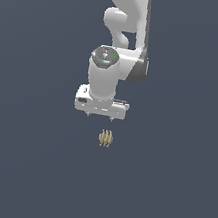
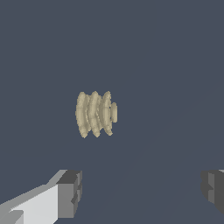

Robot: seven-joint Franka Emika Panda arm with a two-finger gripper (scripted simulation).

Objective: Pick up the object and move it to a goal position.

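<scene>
White and smooth, the single arm (image 1: 126, 28) enters from the upper edge of the exterior view and folds down through a rounded elbow to a thick vertical wrist segment, whose round cap carries small red and green marks. A dark grey panel runs along the side of the arm toward the exterior view's right. Below the wrist sits the broad, flat hand block, held level, with the gripper (image 1: 100, 115) pointing straight down at the uniform slate-grey ground (image 1: 19, 166).

The fingers show in the exterior view only as two short tips beneath the hand block, set well apart. In the wrist view the same spread is plain: one finger (image 2: 70, 192) (white body, grey pad) stands at one side of the frame and the other finger (image 2: 214, 189) at the opposite side, with bare ground across the wide gap between them. The jaws are thus spread wide and hold nothing.

The object (image 1: 106, 138), a small tan-yellow ribbed bunch of curved lobes, lies on the ground just below the hand in the exterior view, slightly toward that view's right of the gripper's midline and clearly separated from the fingertips. In the wrist view the object (image 2: 96, 113) appears as three or four side-by-side ribs (much narrower than the finger gap), lying ahead of the fingers rather than between them, nearer the white-bodied finger than the other. Neither finger touches it.
</scene>
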